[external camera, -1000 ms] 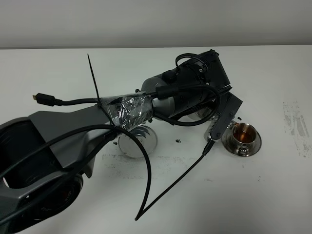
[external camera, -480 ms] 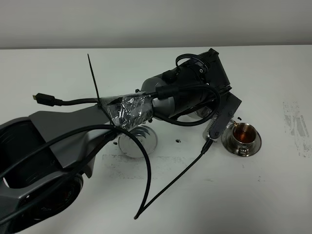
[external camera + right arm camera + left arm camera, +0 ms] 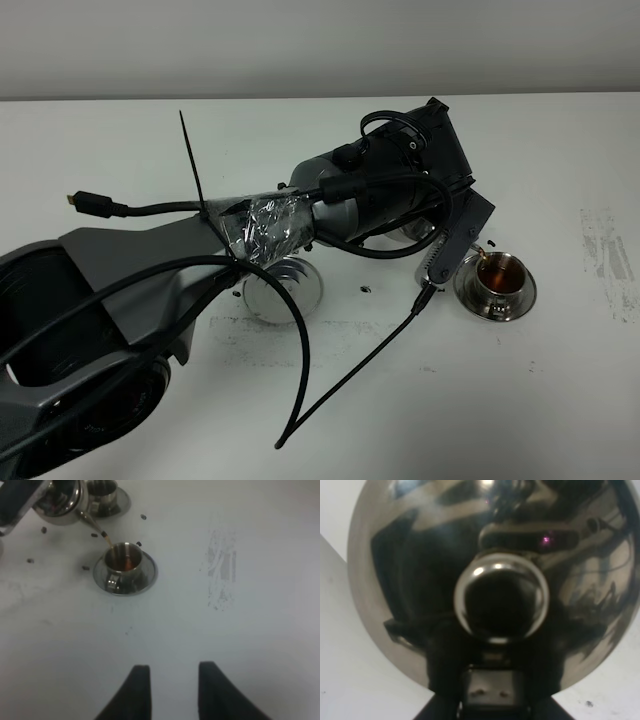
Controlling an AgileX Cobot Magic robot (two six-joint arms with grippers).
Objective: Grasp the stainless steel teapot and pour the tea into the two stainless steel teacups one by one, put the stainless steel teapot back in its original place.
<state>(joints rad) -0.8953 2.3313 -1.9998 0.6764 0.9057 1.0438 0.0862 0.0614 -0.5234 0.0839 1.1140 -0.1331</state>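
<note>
The stainless steel teapot point(image 3: 420, 555) fills the left wrist view, its lid knob point(image 3: 501, 602) in the middle. My left gripper point(image 3: 452, 238) is shut on its handle and holds it tilted. The left arm hides most of the pot in the high view. From the thin spout point(image 3: 92, 524) a reddish-brown stream of tea point(image 3: 106, 540) falls into the nearer teacup point(image 3: 500, 273) on its saucer point(image 3: 522, 298). The other teacup point(image 3: 102, 491) stands just beyond the pot. The round steel coaster point(image 3: 290, 292) lies bare under the left arm. My right gripper point(image 3: 172, 680) hovers open and empty, well short of the cups.
Small black marks point(image 3: 86, 568) dot the white table around the cups. A scuffed grey patch point(image 3: 222, 565) lies to the right of the filled cup. A loose black cable point(image 3: 350, 380) hangs from the left arm over the table's front.
The teapot has tipped a little further, and a thin stream of tea now runs from its spout into the nearer teacup. The right gripper has stayed still.
</note>
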